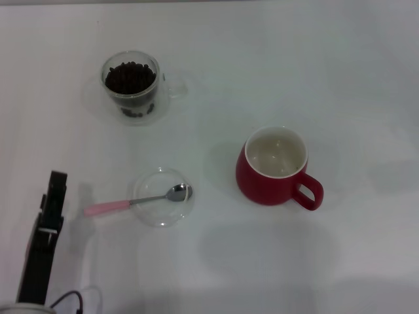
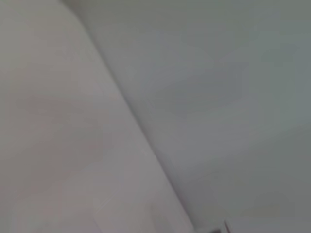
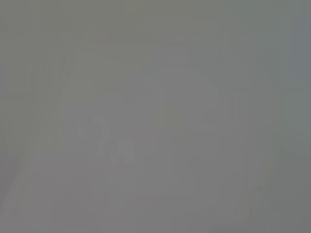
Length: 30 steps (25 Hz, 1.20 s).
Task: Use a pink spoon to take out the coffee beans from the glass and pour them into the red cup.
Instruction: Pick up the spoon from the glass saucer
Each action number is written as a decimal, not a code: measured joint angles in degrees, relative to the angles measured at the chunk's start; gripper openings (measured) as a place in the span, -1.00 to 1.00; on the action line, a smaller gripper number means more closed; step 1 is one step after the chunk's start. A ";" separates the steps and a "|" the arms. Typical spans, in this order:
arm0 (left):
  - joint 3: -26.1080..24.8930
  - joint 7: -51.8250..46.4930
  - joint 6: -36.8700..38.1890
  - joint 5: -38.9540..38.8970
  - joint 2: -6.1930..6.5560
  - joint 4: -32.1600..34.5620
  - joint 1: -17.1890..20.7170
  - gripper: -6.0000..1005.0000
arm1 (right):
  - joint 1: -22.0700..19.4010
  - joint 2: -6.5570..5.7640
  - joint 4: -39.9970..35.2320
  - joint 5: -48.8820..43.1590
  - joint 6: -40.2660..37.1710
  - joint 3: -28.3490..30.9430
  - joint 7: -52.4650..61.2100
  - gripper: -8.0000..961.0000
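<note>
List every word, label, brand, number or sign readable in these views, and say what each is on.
None: no readable text in any view.
The red cup, the glass, the pink spoon, the clear dish and the white table bear no print.
The left hand shows no label.

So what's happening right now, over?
Left hand low at near left, holding nothing. Pink spoon rests across clear dish. Coffee beans in glass; red cup empty. Nothing blocking.
</note>
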 joint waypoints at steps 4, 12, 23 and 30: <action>1.55 -0.95 -0.03 0.26 0.00 -0.43 0.85 0.40 | -0.28 0.12 -0.02 0.02 0.90 0.32 -0.02 0.82; 3.11 -1.48 -0.07 0.59 0.00 -0.75 1.22 0.39 | -0.34 0.44 -0.03 -0.12 1.78 0.41 -0.06 0.82; 2.96 -2.81 -4.90 3.88 0.00 0.36 0.23 0.40 | -1.51 0.93 -0.20 -0.32 1.01 0.41 -0.07 0.82; 2.47 -3.70 -7.16 6.06 0.00 1.40 -0.62 0.39 | -2.37 1.13 -0.72 -0.12 0.88 0.41 -0.07 0.82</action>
